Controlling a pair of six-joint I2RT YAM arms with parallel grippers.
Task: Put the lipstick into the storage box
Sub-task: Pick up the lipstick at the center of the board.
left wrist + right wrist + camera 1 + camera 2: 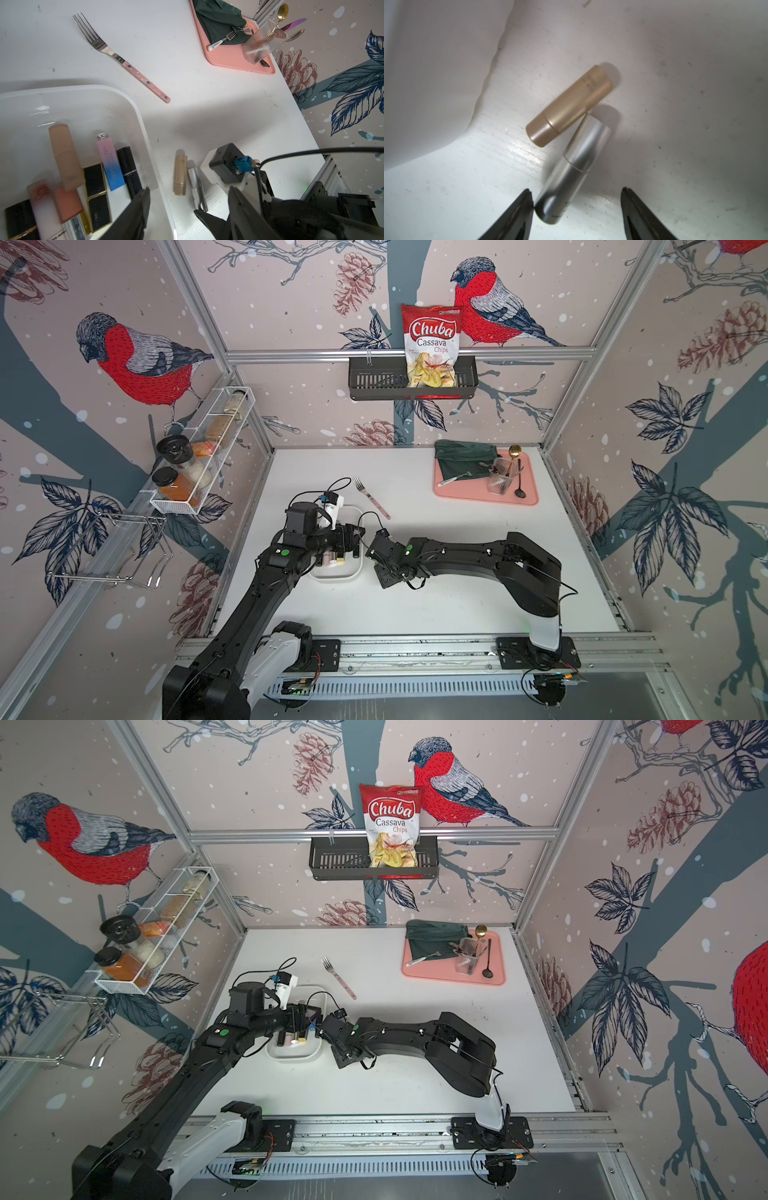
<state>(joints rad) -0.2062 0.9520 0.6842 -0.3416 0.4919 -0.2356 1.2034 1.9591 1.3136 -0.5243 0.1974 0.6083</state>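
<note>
Jaws wide about the silver lipstick (571, 166) beside the box (137, 108), the right gripper (577, 190) seems set to grasp; next, close squarely without nudging the touching gold lipstick (566, 108); the left gripper (189, 188) gapes empty.

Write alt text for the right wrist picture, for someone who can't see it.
A silver lipstick and a gold lipstick lie touching on the white table beside the wall of the storage box. The right hand sits open around one end of the silver lipstick.

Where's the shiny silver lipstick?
In the right wrist view, the silver lipstick lies on the table beside the gold lipstick, just right of the storage box, by the right tool.
</note>
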